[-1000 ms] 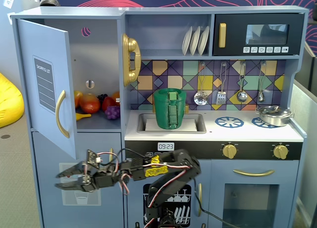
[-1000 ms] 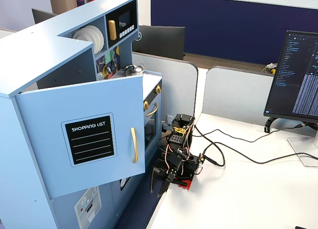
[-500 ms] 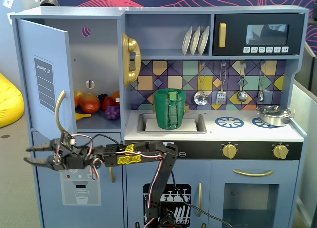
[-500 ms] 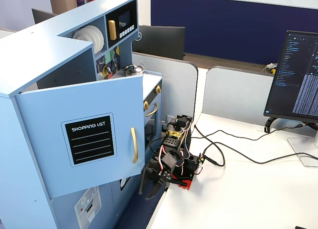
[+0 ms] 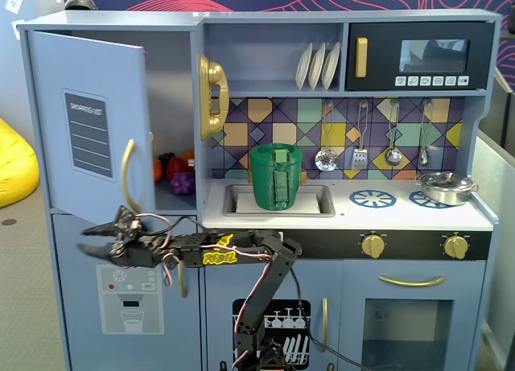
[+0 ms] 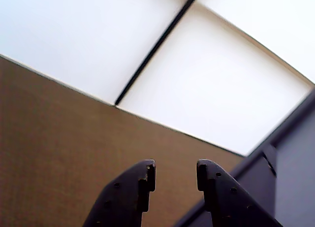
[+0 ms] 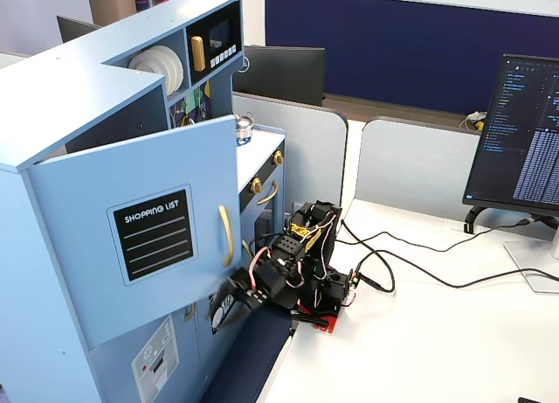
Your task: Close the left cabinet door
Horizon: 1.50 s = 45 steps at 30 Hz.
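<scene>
Door work is barely begun: the left cabinet door [image 5: 90, 129] stands swung well open from the toy kitchen, shopping-list panel facing out. Below its lower edge the pincer [image 5: 87, 238] is spread and empty; closing remains.

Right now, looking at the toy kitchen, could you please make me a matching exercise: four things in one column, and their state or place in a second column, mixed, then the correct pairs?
Column one:
1. left cabinet door
2. green basket
3. pincer
4. silver pot

Column two:
A. standing in the sink
B. swung open
C. on the stove burner
D. open, below the door's bottom edge

Pairs: 1-B, 2-A, 3-D, 4-C
</scene>
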Available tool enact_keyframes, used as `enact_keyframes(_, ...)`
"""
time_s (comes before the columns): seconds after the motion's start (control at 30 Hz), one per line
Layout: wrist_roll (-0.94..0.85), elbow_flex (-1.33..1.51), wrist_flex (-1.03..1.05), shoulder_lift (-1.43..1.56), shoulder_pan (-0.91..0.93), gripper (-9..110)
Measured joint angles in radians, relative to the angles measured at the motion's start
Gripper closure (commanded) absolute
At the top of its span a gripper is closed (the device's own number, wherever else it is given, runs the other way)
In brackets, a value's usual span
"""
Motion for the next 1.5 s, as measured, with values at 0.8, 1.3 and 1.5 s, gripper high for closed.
enact_keyframes(0.8, 0.069, -0.092, -0.098, -0.081, 0.477, 101)
enact_keyframes(1.3, 0.324, 0.506, 0.531, 0.73, 0.733, 101)
enact_keyframes(1.5, 0.511, 0.607, 1.069, 0.856, 1.115, 101)
